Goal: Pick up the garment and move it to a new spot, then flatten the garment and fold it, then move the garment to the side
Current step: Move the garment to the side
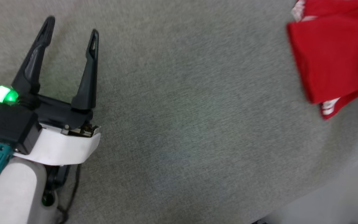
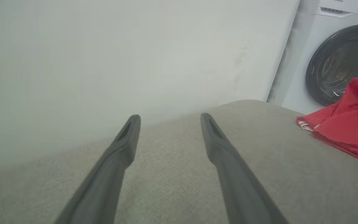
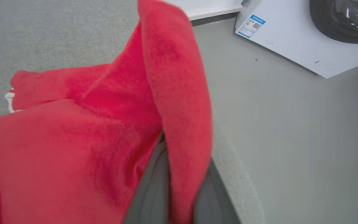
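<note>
One splayed left pincer [image 1: 72,25], garment [image 1: 331,53] well apart

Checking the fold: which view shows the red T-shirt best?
Head view: the red T-shirt lies folded, seen from above, though cropped. Left wrist view catches its stacked edge; right wrist view, a close bunch pinched in the right pincer.

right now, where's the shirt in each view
head view: shirt in the upper right corner, folded on the grey surface.
left wrist view: right edge, in front of the washer.
right wrist view: left and centre, a fold pinched in the right gripper.
shared landmark: the grey surface under the shirt, in all three.
</note>
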{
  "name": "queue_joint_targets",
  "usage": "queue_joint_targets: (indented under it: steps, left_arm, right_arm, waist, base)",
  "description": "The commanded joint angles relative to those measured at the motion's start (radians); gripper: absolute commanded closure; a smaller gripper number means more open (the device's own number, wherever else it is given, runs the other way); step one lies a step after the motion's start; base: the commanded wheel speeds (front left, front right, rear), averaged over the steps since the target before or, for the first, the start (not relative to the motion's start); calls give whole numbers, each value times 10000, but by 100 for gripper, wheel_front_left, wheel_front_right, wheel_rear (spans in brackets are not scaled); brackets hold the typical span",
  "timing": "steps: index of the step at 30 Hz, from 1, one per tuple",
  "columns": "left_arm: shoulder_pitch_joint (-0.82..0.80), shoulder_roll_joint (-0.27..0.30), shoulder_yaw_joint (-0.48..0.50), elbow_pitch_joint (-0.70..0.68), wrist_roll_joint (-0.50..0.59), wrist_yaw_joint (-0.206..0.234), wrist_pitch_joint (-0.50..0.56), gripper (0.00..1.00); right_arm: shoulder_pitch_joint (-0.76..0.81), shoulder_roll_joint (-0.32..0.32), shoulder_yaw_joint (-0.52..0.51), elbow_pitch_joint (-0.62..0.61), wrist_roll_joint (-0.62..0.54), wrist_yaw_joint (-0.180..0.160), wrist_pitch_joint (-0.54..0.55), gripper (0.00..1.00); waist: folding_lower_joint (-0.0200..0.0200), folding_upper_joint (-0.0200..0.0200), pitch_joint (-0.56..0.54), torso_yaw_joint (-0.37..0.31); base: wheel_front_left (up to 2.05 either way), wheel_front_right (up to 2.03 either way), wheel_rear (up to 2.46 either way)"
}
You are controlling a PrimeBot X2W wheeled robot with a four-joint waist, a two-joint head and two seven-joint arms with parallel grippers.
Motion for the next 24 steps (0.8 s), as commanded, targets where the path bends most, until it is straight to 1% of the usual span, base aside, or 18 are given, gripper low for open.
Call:
queue_joint_targets:
  steps: [1, 5, 9, 10, 11, 15, 17, 21, 24]
  left_arm:
    - [-186, 76, -18, -113, 67, -34, 70, 0]
    - [-561, 143, -114, -357, 125, -136, 235, 0]
    - [-701, 180, -168, -277, 102, -197, 207, 0]
    - [-687, 205, -177, -228, 91, -215, 179, 0]
    - [-691, 215, -194, -182, 83, -238, 152, 0]
    - [-547, 89, -210, 86, 14, -172, -89, 0]
    - [-433, 15, -194, 256, -65, -122, -253, 0]
    - [-78, -45, -89, 715, -239, -39, -617, 0]
    - [316, -206, -45, 1069, -419, 67, -916, 0]
  right_arm:
    - [-222, -73, -80, 44, -174, -8, -98, 100]
    - [-753, -342, -637, 385, -729, -9, -520, 100]
    - [-1039, -264, -943, 929, -1400, -9, -1070, 100]
    - [-1072, -222, -1016, 1070, -1544, -9, -1204, 56]
    - [-1095, -190, -1091, 1167, -1708, -9, -1365, 0]
    - [-990, -226, -1302, 1374, -2438, -9, -2101, 0]
    - [-771, -244, -1175, 1279, -2736, -8, -2562, 0]
    - [-317, -315, -1078, 934, -2985, -9, -3117, 0]
    - [226, -407, -892, 482, -2883, -9, -3337, 0]
  waist:
    - [-3, 0, 790, 55]
    - [-3, 0, 1264, 240]
    - [-3, 0, 1460, 413]
    - [-3, 0, 1467, 447]
    - [-3, 0, 1459, 488]
    - [-3, 0, 1158, 638]
    - [-3, 0, 853, 712]
    - [-3, 0, -30, 898]
    - [-3, 0, -786, 1135]
  base:
    - [0, 0, 0]
    - [0, 0, 0]
    - [0, 0, 0]
    - [0, 0, 0]
    - [0, 0, 0]
    - [0, 0, 0]
    - [0, 0, 0]
    - [0, 0, 0]
    - [0, 0, 0]
